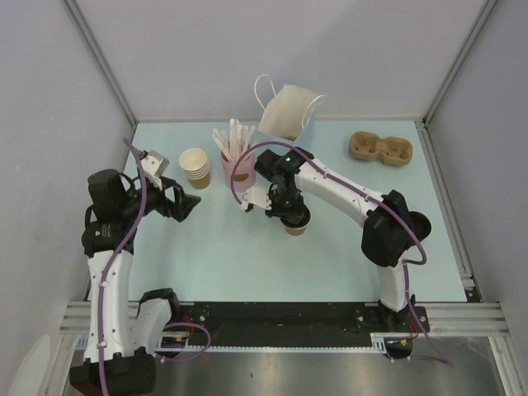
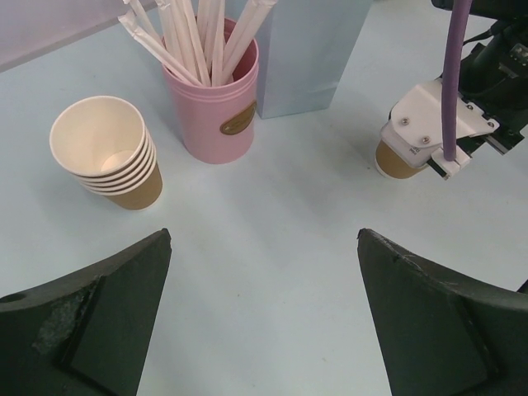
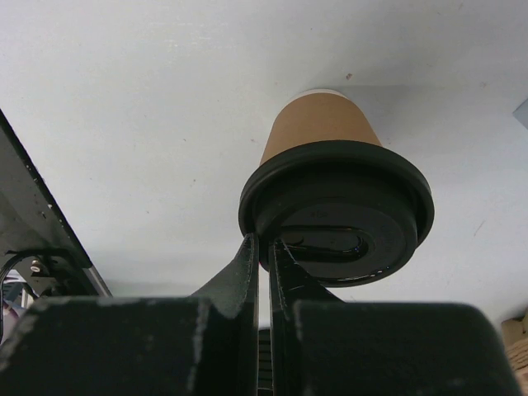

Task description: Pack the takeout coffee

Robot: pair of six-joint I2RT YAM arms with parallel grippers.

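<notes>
White links and black joints make up the left arm (image 1: 106, 279) and right arm (image 1: 338, 191); purple cables (image 2: 451, 82) loop along them. The left gripper (image 2: 264, 247) has scuffed black fingers (image 2: 91, 322).

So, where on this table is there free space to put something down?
The table is bare from the takeout coffee to the near edge. A smaller patch lies at the back, between the paper bag and the cup carrier. Crowded: the back middle, with stacked cups, pink straw cup and bag close together.
</notes>
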